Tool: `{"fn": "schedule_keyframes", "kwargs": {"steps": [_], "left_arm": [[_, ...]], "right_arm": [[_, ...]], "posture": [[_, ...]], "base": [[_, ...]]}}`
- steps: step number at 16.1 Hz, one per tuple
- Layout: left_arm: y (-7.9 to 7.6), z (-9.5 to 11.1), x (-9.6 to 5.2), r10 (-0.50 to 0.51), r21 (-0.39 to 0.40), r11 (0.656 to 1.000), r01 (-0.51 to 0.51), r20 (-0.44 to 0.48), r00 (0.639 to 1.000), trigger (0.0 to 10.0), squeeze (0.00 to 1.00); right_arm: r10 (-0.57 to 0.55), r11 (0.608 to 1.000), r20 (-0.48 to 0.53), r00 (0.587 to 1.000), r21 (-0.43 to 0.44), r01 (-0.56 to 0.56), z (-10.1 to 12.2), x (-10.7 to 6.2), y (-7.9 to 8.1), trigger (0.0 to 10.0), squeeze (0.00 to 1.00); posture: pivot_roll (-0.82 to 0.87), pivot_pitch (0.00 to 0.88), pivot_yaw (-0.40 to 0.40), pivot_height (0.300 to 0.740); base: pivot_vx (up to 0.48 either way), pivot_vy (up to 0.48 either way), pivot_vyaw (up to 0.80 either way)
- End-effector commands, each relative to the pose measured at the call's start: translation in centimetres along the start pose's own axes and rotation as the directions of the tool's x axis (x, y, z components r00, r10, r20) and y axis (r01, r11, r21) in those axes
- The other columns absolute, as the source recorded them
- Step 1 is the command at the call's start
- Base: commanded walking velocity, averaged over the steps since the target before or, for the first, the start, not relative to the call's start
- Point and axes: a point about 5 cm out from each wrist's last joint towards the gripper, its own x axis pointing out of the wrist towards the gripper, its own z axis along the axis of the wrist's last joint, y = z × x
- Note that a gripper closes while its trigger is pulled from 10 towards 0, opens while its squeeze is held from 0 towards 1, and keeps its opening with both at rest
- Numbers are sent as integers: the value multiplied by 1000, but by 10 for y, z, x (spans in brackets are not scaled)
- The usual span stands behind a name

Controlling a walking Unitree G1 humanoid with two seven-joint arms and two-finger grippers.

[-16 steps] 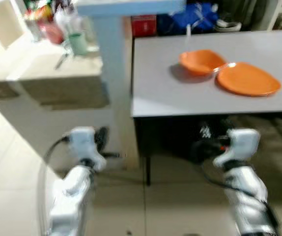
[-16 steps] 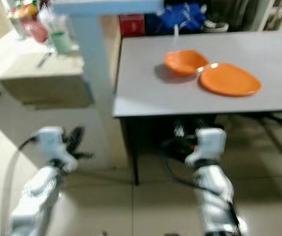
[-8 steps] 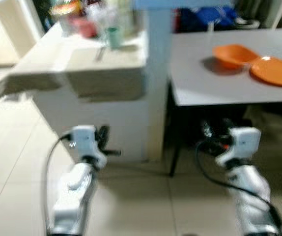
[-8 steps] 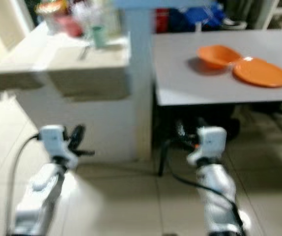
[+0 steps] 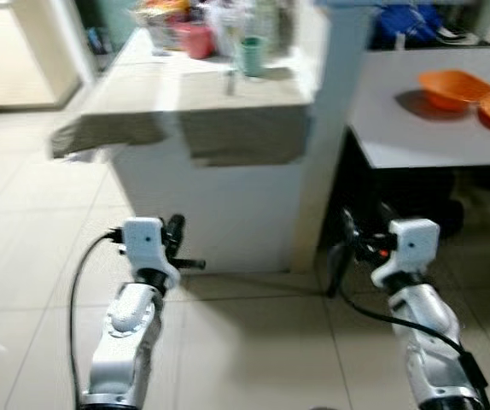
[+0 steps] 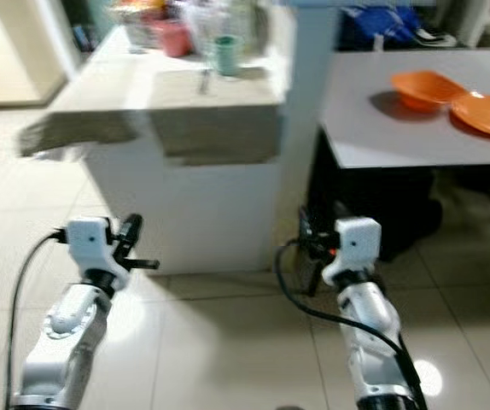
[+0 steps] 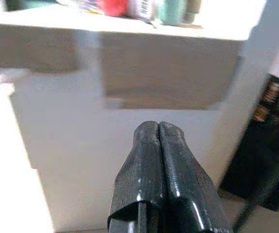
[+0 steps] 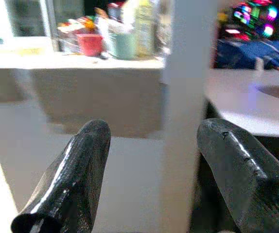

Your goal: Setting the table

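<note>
Orange bowl [image 5: 455, 87] and plate [image 6: 487, 115] sit on grey table [image 6: 382, 128], well beyond both jaws. Left gripper [image 7: 158, 133] pressed closed, empty; right gripper [image 8: 151, 145] spread wide, empty. Step, as judged: fetching items. Next: approach counter [image 5: 202, 85], reach green cup [image 5: 251, 55].

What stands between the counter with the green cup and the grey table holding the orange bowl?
A pale square pillar stands between the counter and the grey table, seen in both eye views. The green cup and orange bowl sit on either side of it.
</note>
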Motion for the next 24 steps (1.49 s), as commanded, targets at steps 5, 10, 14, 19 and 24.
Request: {"fn": "schedule_keyframes", "kwargs": {"steps": [5,10,14,19,24], "left_arm": [[-10,3,2,-30,11,999,30,14,999,10000,0],[-15,9,5,-74,51,996,72,38,997,10000,0],[-13,11,7,-61,96,994,56,44,997,10000,0],[-11,9,10,-26,103,994,24,21,999,10000,1000],[-9,5,9,-13,94,995,13,-3,1000,10000,1000]], "right_arm": [[-18,996,52,998,-81,22,10,5,-7,10000,0],[-81,986,7,997,-148,81,6,16,-8,10000,0],[-67,985,10,998,-160,68,4,17,-5,10000,0],[-56,985,-2,998,-162,55,0,17,0,10000,0],[-55,984,-3,998,-167,53,0,16,-1,10000,0]], "posture": [[-234,0,65,740],[-229,0,77,740],[-226,0,81,740],[-229,0,82,740],[-231,0,81,740]], "base": [[296,378,0],[310,367,0],[324,354,0],[0,0,0],[0,0,0]]}}
